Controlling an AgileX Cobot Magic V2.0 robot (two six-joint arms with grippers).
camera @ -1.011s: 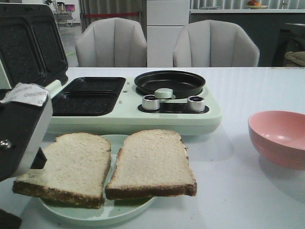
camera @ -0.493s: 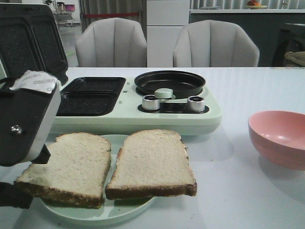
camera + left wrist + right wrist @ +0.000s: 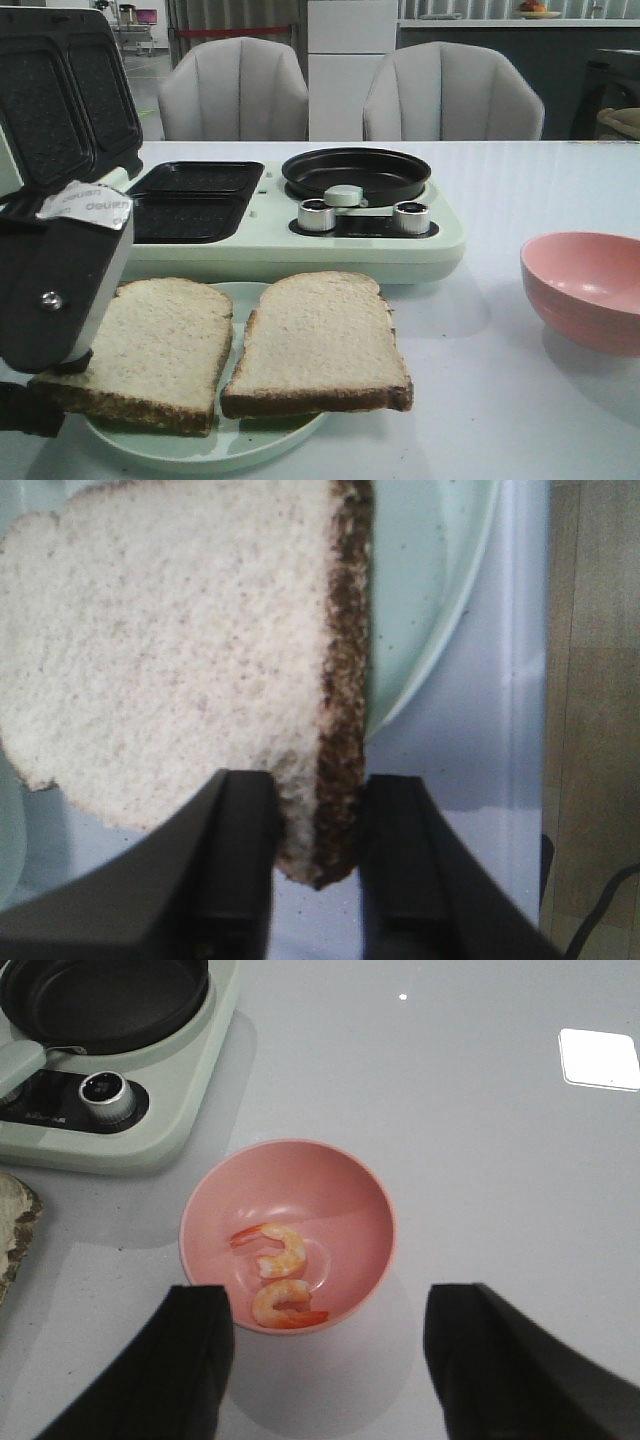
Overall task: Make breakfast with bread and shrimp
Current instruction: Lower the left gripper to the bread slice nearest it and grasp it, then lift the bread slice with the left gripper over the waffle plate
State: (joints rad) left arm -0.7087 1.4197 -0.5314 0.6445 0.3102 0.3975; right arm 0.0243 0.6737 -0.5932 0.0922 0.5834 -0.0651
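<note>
Two slices of white bread lie side by side on a pale green plate (image 3: pixel 250 445): the left slice (image 3: pixel 160 340) and the right slice (image 3: pixel 320 335). My left gripper (image 3: pixel 45 385) is at the left slice's near left corner, which overhangs the plate. In the left wrist view its fingers (image 3: pixel 235 860) are closing on the dark crust corner of that slice (image 3: pixel 180 650), which still rests on the plate. Two orange-red and white shrimp (image 3: pixel 275 1247) lie in a pink bowl (image 3: pixel 350 1210). My right gripper (image 3: pixel 328 1300) hangs open and empty above the bowl.
A pale green breakfast maker (image 3: pixel 250 240) stands behind the plate with its sandwich lid (image 3: pixel 60 90) raised, a small black pan (image 3: pixel 357 172) and two knobs. The pink bowl (image 3: pixel 585 285) is at the right. Two grey chairs stand behind the table.
My left gripper has risen, shifted right and come back down at the left slice's near corner. The bread, the plate and the bowl have not moved.
</note>
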